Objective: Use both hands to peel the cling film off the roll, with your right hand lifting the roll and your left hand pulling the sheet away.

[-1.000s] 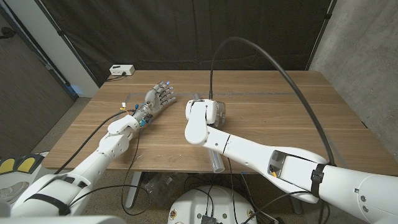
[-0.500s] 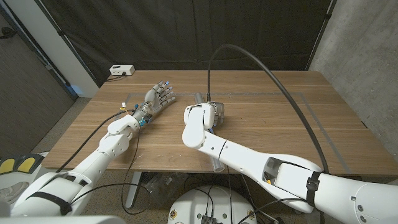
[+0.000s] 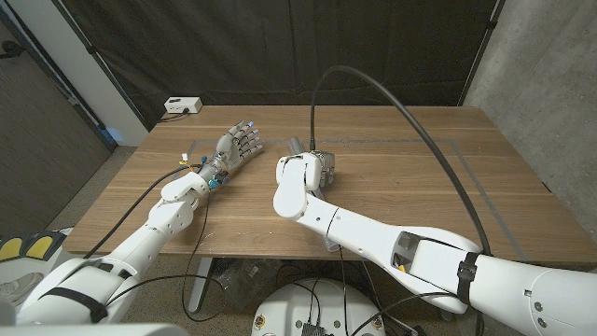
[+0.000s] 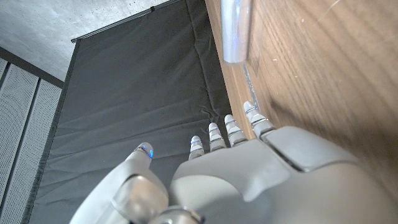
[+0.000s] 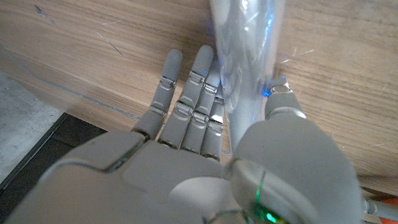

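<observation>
Where we looked for brands or writing, we could read none on the cling film roll. The roll lies on the wooden table under the right hand, its long axis running from the near edge toward the far side. That hand's fingers lie extended beside the roll, thumb on its other side; grip undetermined. The left hand stands apart, fingers spread, holding nothing.
</observation>
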{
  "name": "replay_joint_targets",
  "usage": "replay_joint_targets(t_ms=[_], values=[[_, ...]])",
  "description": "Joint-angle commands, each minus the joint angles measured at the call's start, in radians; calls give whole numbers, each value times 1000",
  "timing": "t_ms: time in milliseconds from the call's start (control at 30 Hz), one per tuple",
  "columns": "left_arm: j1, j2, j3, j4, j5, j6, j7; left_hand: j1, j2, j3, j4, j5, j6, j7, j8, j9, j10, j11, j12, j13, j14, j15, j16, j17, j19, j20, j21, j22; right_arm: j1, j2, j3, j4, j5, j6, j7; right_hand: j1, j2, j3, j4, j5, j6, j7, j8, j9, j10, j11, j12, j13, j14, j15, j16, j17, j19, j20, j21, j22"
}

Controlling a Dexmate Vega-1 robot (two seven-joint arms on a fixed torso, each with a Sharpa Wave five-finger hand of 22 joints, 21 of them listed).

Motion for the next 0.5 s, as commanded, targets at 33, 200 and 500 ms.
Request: replay_joint_targets(t_ms=[33,200,500], values=[[5,3,-1,-13,-2,1,0,-4,0,-2,0,0,8,-4,-5,2,9,-1,-1,5,6,2,-2,2,-2,8,-1,3,43,-12,-40,17,81,-49,40,296,208,77,-8,23,9,-8,-1,4,-9,-6,-37,-32,25,-87,-21,-5,41,-116,45,-29],[7,4,-3,-16,-1,2,2,-4,0,-3,1,0,7,-4,-5,2,9,-2,-2,5,6,2,-3,2,-2,8,-1,3,46,-21,-46,9,132,-69,5,310,195,110,11,11,110,-11,32,11,99,-17,-31,-54,89,-89,-57,-42,93,-154,102,-81],[12,6,-4,-24,0,3,2,-4,-1,-4,1,0,7,-4,-6,2,9,-2,-3,5,7,2,-3,2,-2,7,-2,3,-38,-84,67,-147,357,-72,-242,428,199,174,-5,1,154,12,51,32,134,26,-16,-22,219,-89,-85,-108,242,-177,130,-186]])
